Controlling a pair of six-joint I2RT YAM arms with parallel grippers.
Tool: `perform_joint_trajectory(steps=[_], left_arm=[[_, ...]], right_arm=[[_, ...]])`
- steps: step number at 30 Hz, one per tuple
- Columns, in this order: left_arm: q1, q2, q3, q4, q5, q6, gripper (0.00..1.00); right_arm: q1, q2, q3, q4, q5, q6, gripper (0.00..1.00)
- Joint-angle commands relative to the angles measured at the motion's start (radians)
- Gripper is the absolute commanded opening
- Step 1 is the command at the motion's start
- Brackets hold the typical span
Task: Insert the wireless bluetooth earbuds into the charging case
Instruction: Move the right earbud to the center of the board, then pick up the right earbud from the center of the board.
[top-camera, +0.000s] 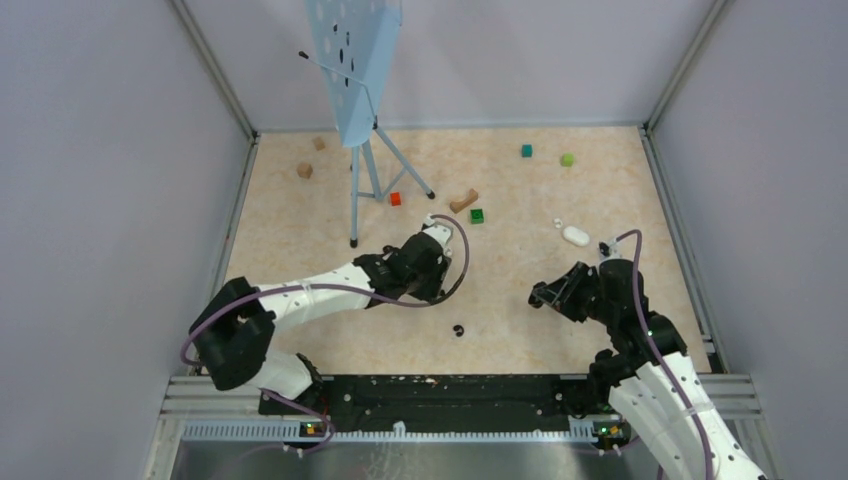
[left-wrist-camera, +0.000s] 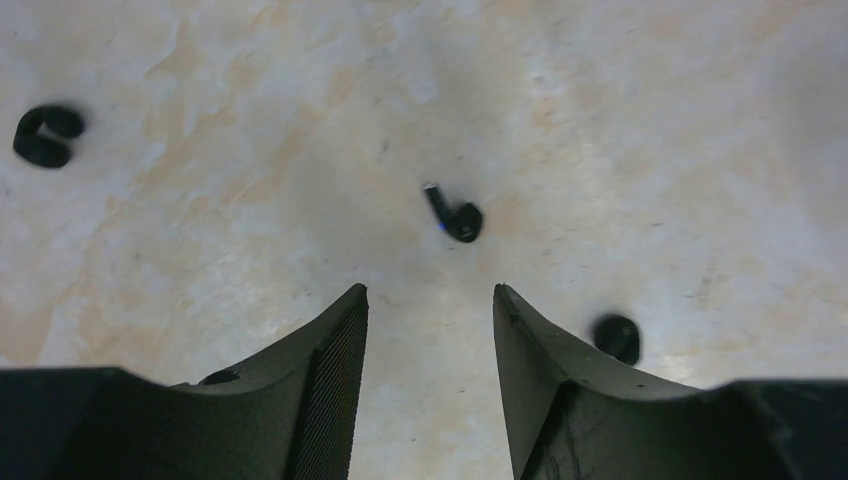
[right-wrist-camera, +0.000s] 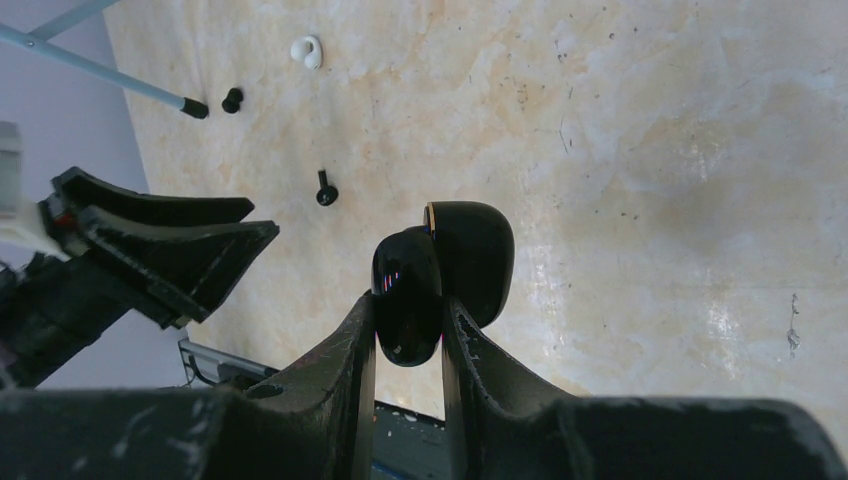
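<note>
- Two arms work over the table. The left gripper is low near centre and the right gripper faces it from the right, well apart. A black speck lies between them, nearer the bases, too small to identify. A tiny white bud sits just beside a white oval piece on the far right, and neither gripper touches them.
- Left wrist: the fingers are spread with nothing between them. The black earbud, stem visible, lies flat on the table just ahead of the gap, not touched. A rounded black piece, maybe a second bud, sits just beside one finger. A C-shaped piece lies far off to the left.
- Right wrist: the jaws pinch the glossy black charging case and hold it clear of the table. It shows two lobes, so the lid looks swung open, but the wells are hidden. The left gripper and black earbud show beyond it.
- Step, as I judge it: picking up the black earbud, with nothing visibly seated in the case yet.
- Next move calls for lowering the left gripper, straddling the bud and closing on its body. Then carry it across and line the stem up with a well. The bud is tiny and glossy, so it may slip.
</note>
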Motion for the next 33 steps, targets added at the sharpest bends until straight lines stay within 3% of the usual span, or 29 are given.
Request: perform_joint_trajectory(steps=[1,9,25,33], left_arm=[[0.016,0.061,0.028,-0.147,-0.156,-0.089,0.54],[0.017,0.115,-0.038,-0.046,-0.13,-0.136,0.54],[0.003,0.321,0.088,0.12,0.09,-0.057,0.52],[-0.008,0.332,0.181,0.071,0.122,-0.006,0.56]], right_arm=[[-0.008,-0.025,0.04,0.005,-0.006,-0.009,0.0],[-0.008,-0.041,0.028,-0.001,-0.016,-0.001,0.0],[-0.008,-0.06,0.03,-0.023,-0.013,-0.003,0.0],[-0.008,-0.067,0.035,-0.043,-0.006,-0.004,0.0]])
